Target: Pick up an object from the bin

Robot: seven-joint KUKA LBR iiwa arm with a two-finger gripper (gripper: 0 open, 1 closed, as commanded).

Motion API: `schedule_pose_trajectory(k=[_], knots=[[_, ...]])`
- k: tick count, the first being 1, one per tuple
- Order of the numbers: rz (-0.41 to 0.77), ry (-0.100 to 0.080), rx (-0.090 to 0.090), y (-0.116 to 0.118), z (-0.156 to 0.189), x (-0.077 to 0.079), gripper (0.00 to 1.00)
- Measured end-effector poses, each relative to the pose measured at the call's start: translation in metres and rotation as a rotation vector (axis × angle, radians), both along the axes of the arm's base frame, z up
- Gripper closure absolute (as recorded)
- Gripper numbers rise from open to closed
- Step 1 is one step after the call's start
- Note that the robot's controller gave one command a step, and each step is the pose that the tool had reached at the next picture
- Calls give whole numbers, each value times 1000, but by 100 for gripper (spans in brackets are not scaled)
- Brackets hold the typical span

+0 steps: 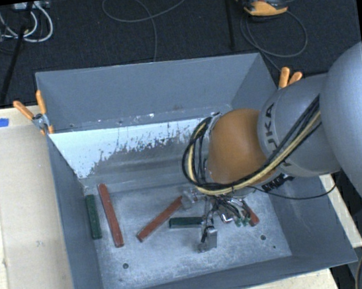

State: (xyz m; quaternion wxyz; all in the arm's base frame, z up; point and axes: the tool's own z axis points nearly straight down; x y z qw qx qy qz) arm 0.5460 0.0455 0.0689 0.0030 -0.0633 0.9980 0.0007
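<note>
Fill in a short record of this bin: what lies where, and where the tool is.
container: grey metal bin
left: dark green stick, red-brown stick alongside
middle: slanted red-brown stick, short dark green piece at its right
tool: over the bin floor, next to the short dark green piece

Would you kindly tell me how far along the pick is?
Done: the gripper is down at the floor of the bin, beside a short dark green stick. In hand: nothing that I can see held. Left: grasping and lifting. The green stick and the long brown stick next to it both lie flat.
</note>
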Motion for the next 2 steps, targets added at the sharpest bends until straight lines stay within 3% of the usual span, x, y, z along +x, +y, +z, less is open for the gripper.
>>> schedule_pose_trajectory(k=[1,2], knots=[[1,6,-1,-1,1,-1,100],[339,-3,-2,57,150,40,100]])
